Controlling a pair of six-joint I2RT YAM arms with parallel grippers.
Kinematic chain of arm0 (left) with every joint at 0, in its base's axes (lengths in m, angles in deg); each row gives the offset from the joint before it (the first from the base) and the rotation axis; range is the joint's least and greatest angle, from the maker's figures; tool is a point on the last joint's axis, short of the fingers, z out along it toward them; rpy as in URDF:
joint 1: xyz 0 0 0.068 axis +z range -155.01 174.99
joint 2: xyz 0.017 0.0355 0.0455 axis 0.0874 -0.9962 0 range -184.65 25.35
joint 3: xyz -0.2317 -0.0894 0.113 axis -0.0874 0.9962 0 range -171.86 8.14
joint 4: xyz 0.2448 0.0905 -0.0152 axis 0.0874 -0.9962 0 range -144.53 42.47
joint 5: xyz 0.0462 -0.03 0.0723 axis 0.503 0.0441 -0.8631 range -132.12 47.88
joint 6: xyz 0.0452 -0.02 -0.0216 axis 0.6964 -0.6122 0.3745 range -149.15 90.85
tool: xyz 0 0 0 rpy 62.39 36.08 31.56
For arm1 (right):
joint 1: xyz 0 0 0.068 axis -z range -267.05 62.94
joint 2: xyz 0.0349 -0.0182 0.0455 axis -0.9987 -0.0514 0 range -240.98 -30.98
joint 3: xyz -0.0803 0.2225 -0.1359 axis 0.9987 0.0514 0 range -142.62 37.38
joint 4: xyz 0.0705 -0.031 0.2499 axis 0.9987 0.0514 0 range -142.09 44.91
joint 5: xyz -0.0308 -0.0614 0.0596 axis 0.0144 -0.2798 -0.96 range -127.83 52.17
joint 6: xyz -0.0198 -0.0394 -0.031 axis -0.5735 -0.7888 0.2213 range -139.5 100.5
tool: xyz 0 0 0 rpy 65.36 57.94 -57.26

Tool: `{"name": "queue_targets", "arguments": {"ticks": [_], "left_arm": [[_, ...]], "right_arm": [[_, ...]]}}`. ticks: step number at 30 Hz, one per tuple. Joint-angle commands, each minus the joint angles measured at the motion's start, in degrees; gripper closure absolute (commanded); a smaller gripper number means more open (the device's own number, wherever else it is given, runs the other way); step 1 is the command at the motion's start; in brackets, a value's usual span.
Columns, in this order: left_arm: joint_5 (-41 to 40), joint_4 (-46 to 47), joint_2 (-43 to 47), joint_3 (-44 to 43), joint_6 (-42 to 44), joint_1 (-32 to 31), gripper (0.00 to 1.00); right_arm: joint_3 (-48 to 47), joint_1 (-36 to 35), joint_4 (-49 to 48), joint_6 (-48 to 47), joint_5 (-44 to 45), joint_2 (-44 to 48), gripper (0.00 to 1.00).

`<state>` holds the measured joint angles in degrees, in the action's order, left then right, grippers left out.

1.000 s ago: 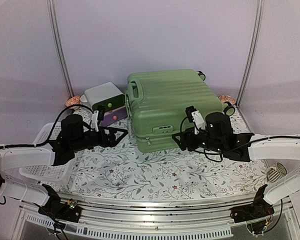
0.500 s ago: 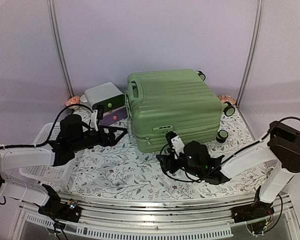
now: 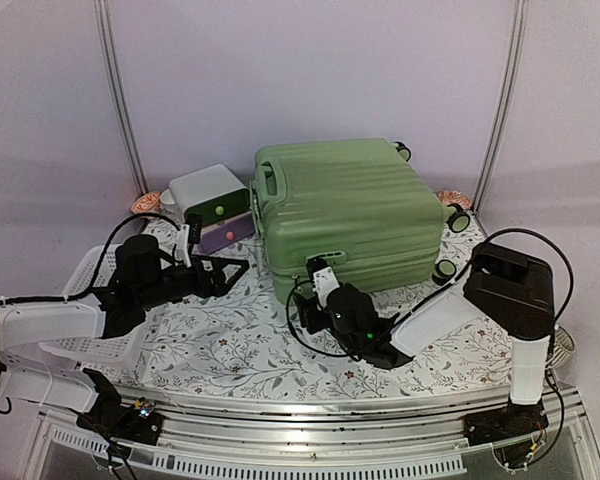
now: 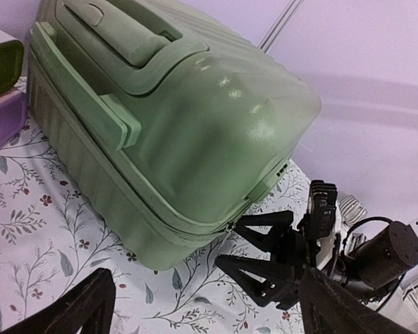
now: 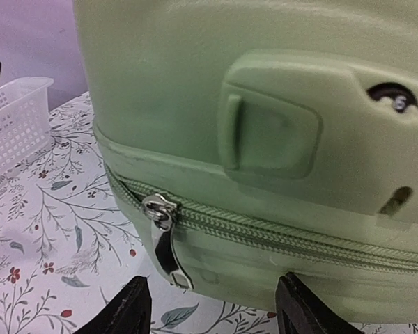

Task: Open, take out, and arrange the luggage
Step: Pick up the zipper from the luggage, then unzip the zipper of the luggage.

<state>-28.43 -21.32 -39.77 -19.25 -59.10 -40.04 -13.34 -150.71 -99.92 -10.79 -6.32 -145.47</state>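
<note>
While the green suitcase (image 3: 345,205) lay still zipped shut at the far edge of the table (image 3: 280,350), nothing was unpacked. The right gripper (image 5: 214,292) hung open under the zipper pull (image 5: 164,240), and the left gripper (image 3: 232,272) was open and empty.

Soft, even light carried a lilac cast. Pale glare sat on the luggage (image 4: 230,90); the right wrist view's foreground was blurred.

Left end effector (image 3: 238,274) spread wide, right end effector (image 4: 230,242) low (elbow raised), jaws parted
</note>
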Motion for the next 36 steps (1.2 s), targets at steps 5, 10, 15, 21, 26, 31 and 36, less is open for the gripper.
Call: {"name": "queue_targets", "arguments": {"ticks": [5,10,15,21,26,31,36], "left_arm": [[-0.4,0.5,1.6,1.5,1.6,1.6,0.06],[0.2,0.4,1.7,1.8,1.8,2.4,0.06],[0.4,0.3,1.9,2.1,1.8,2.9,0.06],[0.8,0.4,1.9,2.3,1.7,3.0,0.06],[1.0,0.4,1.9,2.1,1.5,3.0,0.06],[1.8,0.4,1.0,1.6,1.1,3.0,0.06],[2.4,0.4,0.3,1.3,0.5,3.0,0.06]], "right_arm": [[-8.5,-1.6,-3.2,-3.6,11.2,-7.6,0.44],[-11.1,-1.7,-3.1,-4.6,12.6,-9.2,0.53],[-10.7,-1.9,-3.1,-5.1,9.5,-7.8,0.64],[-9.8,-1.9,-1.8,-6.3,7.9,-5.4,0.95],[-7.5,-1.8,-0.6,-6.1,9.1,-3.0,0.97],[-4.6,-1.7,-0.2,-5.5,10.1,-0.8,0.98],[-0.3,0.4,4.0,-1.7,8.0,4.0,0.98]]}}
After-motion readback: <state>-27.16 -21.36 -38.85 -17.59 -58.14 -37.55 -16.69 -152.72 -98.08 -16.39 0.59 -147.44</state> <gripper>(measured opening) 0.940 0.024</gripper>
